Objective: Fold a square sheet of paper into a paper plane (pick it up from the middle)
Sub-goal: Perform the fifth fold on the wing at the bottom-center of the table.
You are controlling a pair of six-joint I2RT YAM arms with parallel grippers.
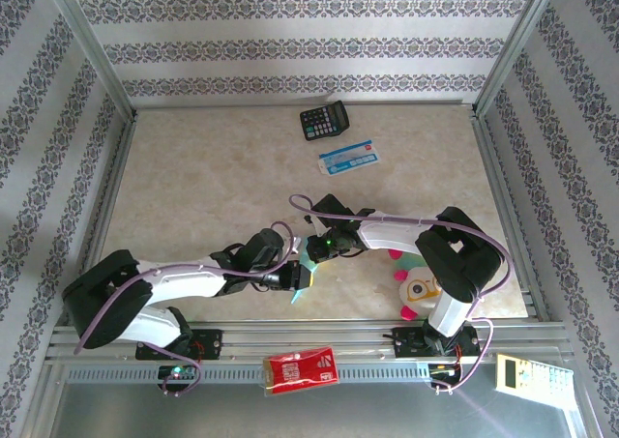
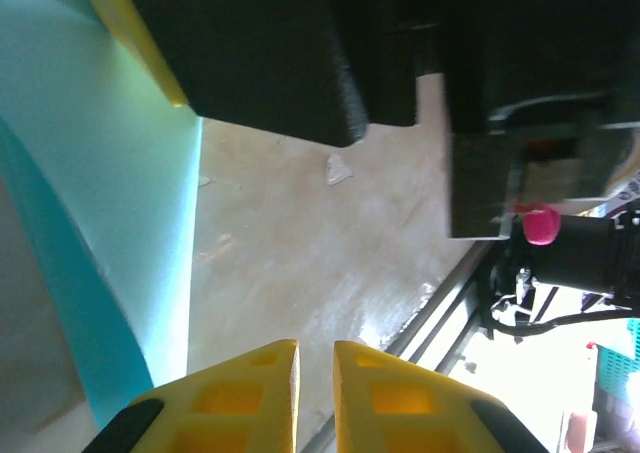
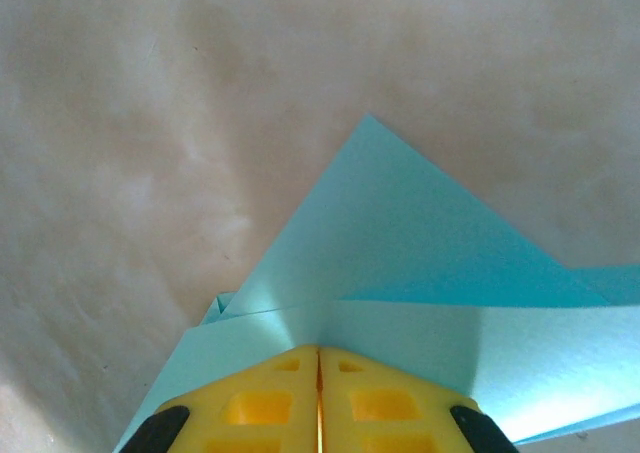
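Note:
The square sheet of paper (image 1: 302, 281), light turquoise and partly folded into a point, is near the table's front middle where both arms meet. In the right wrist view the sheet of paper (image 3: 400, 243) spreads out from my right gripper (image 3: 319, 349), whose yellow fingers are shut on its creased edge. That right gripper (image 1: 314, 252) is on the sheet, at its right side toward the back. My left gripper (image 1: 290, 278) is at the sheet's left side. The left gripper (image 2: 315, 345) has a narrow gap between its fingers with bare table showing through, and the paper (image 2: 100, 223) stands off to its left.
A black calculator (image 1: 324, 121) and a blue-and-white card (image 1: 346, 157) lie at the back middle. A white and pink soft toy (image 1: 418, 285) sits by the right arm's base. A red packet (image 1: 301, 369) rests on the front rail, and a pale keypad device (image 1: 527, 372) lies at the front right.

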